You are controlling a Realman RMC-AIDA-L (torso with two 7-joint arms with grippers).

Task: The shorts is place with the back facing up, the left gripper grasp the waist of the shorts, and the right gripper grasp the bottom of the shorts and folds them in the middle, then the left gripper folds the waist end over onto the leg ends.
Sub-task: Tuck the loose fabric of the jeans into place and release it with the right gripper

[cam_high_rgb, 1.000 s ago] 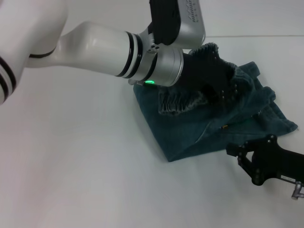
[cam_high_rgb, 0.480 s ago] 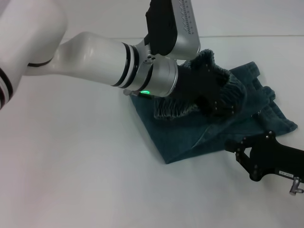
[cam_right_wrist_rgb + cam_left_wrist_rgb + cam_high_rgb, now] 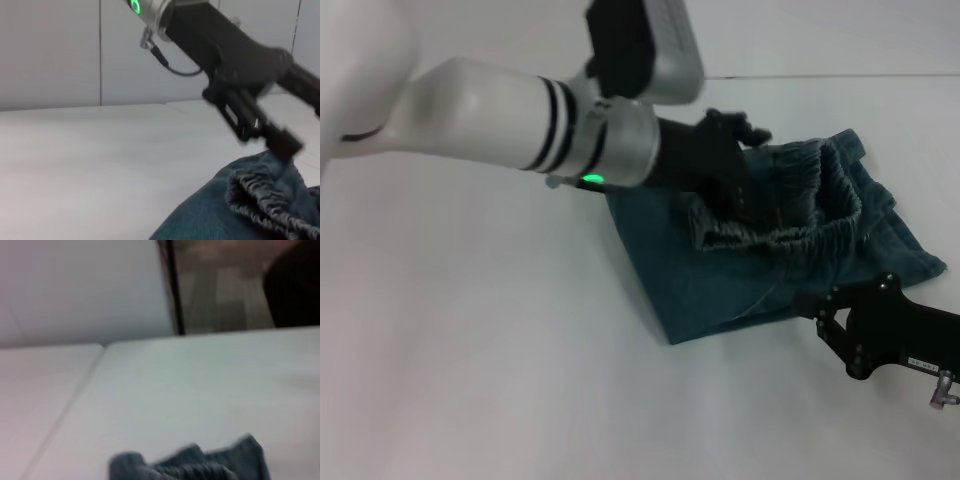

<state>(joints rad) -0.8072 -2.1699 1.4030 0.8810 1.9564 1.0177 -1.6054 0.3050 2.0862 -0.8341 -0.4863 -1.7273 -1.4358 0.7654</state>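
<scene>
A: Shorts (image 3: 760, 260) where?
B: On the surface (image 3: 490, 350), folded. Left gripper (image 3: 745, 200) releasing the waist (image 3: 790, 235), lifted.
A: Right gripper (image 3: 825, 320)?
B: Beside hem; its fingers are shut.
A: Handling?
B: Soft, floppy, light, prob. Take elastic band.

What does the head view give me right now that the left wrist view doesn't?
Only the head view shows both arms: the left gripper over the gathered waistband, the right gripper low beside the folded edge, and the whole dark teal shorts. Only the left wrist view shows the wall and a dark vertical post beyond the table. Both show the white table and some shorts fabric.
</scene>
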